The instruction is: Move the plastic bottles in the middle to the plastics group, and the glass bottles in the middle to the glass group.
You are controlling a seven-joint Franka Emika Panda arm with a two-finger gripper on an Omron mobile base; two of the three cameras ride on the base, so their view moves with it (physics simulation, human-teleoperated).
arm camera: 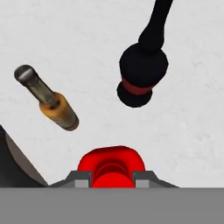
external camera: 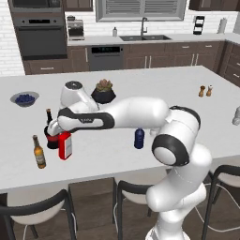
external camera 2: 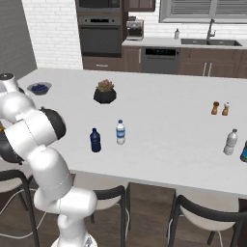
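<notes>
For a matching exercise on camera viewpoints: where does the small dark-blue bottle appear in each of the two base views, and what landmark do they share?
Left base view: dark-blue bottle near picture centre, below and right of the potted plant.
Right base view: dark-blue bottle left of centre, just left of the clear water bottle.
Shared landmark: the potted plant, farther back on the counter than the bottle in both.

Glossy red bottle (external camera: 65, 145), seemingly glass, held in the gripper above matt white counter (external camera: 140, 112).
</notes>
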